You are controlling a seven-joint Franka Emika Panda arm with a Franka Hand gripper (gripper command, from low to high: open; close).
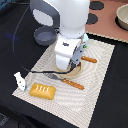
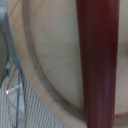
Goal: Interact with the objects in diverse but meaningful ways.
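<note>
My gripper [image 1: 76, 61] is lowered onto a round wooden plate [image 1: 71, 71] in the middle of the beige placemat [image 1: 100, 75]. The wrist view is very close. It shows a brown sausage [image 2: 97, 60] lying across the wooden plate [image 2: 50, 60]. My fingers are not distinct in either view, so whether they hold the sausage is unclear. The yellow scored bread loaf [image 1: 42, 90] lies on the mat's near corner. A white-and-light-blue object [image 1: 20, 81] lies beside it on the dark table. The dark grey saucepan [image 1: 44, 36] stands behind the arm on the exterior view's left.
A fork with an orange handle [image 1: 64, 80] lies in front of the plate, and an orange-handled knife [image 1: 89, 59] lies on the exterior view's right of it. A pink stove board with dark burners [image 1: 93, 19] and a beige bowl [image 1: 122, 17] sit at the back right.
</note>
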